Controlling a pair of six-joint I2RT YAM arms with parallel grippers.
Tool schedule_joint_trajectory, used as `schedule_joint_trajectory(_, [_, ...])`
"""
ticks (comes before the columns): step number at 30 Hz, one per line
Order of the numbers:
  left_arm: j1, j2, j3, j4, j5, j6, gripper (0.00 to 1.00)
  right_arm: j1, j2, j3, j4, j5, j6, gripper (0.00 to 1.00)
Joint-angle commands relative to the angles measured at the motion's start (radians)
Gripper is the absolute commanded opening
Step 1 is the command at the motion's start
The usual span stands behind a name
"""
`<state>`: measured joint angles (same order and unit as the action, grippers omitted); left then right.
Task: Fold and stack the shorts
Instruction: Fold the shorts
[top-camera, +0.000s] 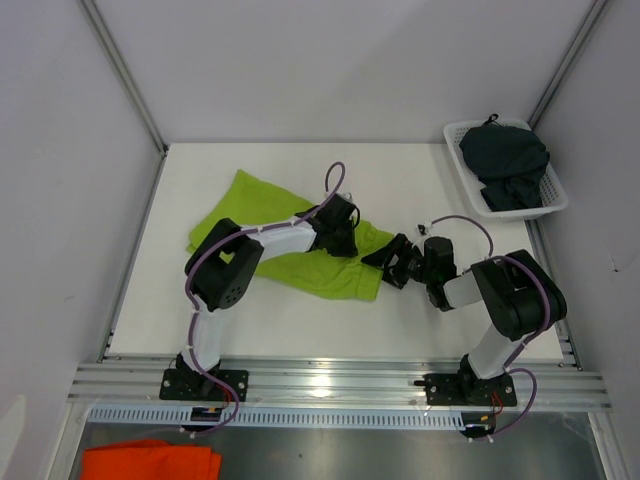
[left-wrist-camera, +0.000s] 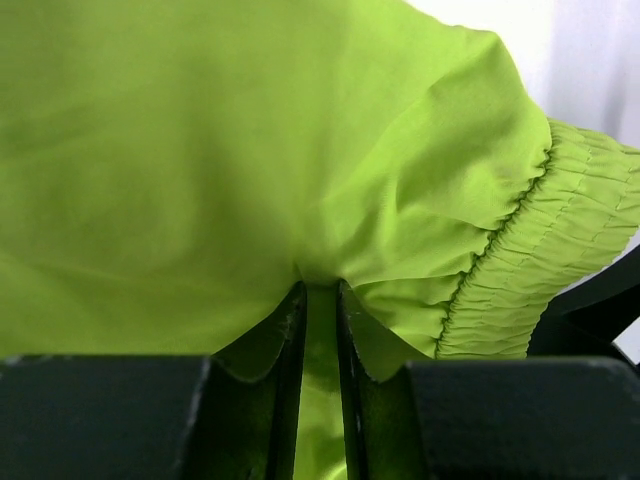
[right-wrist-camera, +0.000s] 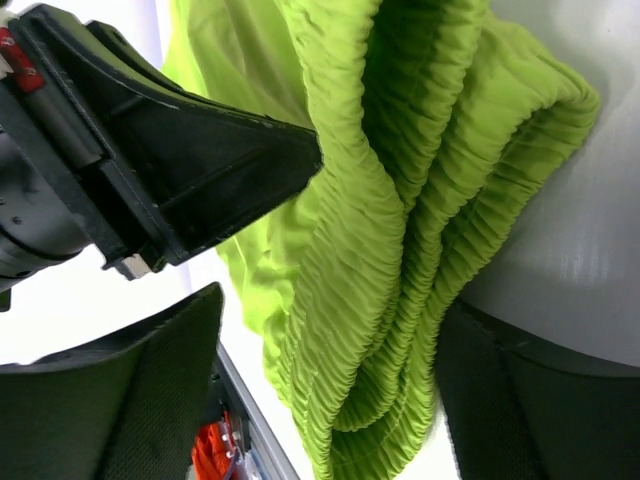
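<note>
Three pairs. Top view: lime shorts (top-camera: 250, 215) spread mid-table (top-camera: 300, 320), dark shorts (top-camera: 510, 160) heaped in basket (top-camera: 460, 160) far right. Left wrist: left jaws pinched shut on a fold of lime fabric nr the waistband. Right wrist: right jaws wide, straddling the bunched waistband (right-wrist-camera: 400, 250), not clamped. Risk: thin pinch slips w/ any pull; right jaws may catch only some layers, so fold comes out skewed.
</note>
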<state>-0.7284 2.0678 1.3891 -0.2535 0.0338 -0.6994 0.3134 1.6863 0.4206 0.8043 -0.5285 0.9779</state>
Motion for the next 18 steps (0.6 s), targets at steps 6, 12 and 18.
schedule_joint_trajectory(6, [-0.025, 0.003, -0.064, -0.003, 0.020, -0.015, 0.21, 0.023, 0.044, -0.006, -0.083, 0.081, 0.027, 0.63])
schedule_joint_trajectory(12, [-0.028, -0.038, -0.096, 0.011, 0.037, -0.034, 0.21, 0.026, 0.012, 0.033, -0.175, 0.116, -0.002, 0.44])
schedule_joint_trajectory(18, [-0.025, -0.112, -0.128, -0.004, -0.020, -0.046, 0.22, 0.030, -0.074, 0.173, -0.559, 0.174, -0.135, 0.00])
